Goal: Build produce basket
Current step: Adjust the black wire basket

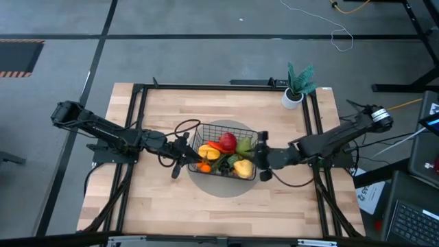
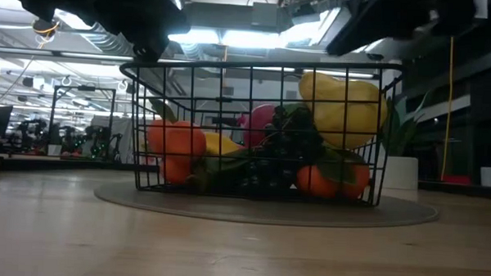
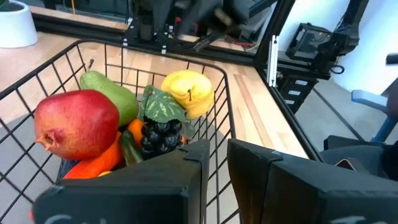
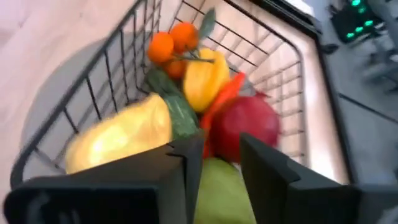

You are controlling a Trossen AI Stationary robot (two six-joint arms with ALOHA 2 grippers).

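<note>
The left gripper point(image 1: 180, 152) is narrowly open above the wire basket point(image 1: 199, 126); the right gripper point(image 1: 260, 159) is above the opposite side (red pomegranate point(image 1: 227, 142) lies between them).

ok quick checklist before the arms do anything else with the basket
1. Basket sits on the grey mat: ok.
2. Produce inside the walls, red fruit, pear, yellow fruit, grapes: ok.
3. Left gripper is above the basket: ok.
4. Right gripper is above the opposite side: ok.
5. Either gripper actually clamped on the wire: no.
6. Potted plant stands apart at the far right corner: ok.
</note>
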